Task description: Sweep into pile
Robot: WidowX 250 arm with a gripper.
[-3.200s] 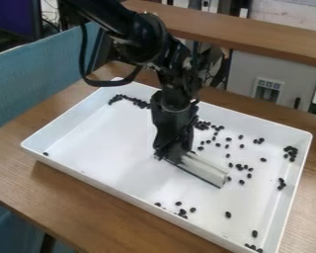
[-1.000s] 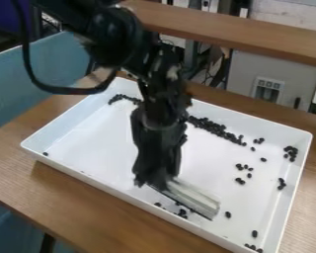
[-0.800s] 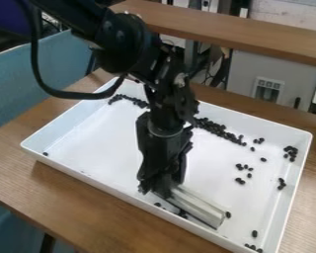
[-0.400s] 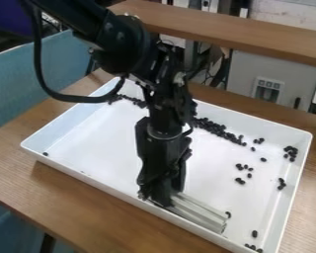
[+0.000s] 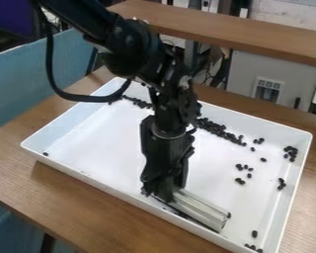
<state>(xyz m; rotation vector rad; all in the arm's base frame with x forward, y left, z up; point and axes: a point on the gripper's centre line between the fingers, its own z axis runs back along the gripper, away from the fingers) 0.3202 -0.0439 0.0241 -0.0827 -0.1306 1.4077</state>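
Black beans (image 5: 217,129) are lying in a dense band along the far wall of the white tray (image 5: 101,143), while smaller clusters and single beans are dotting its right side and near right corner, and one is sitting at the left end. The pincer (image 5: 162,194) is pinching one end of a pale sweeping bar (image 5: 199,209), which is slanting beside the near wall, and the wooden worktop (image 5: 68,200) is supporting the tray.
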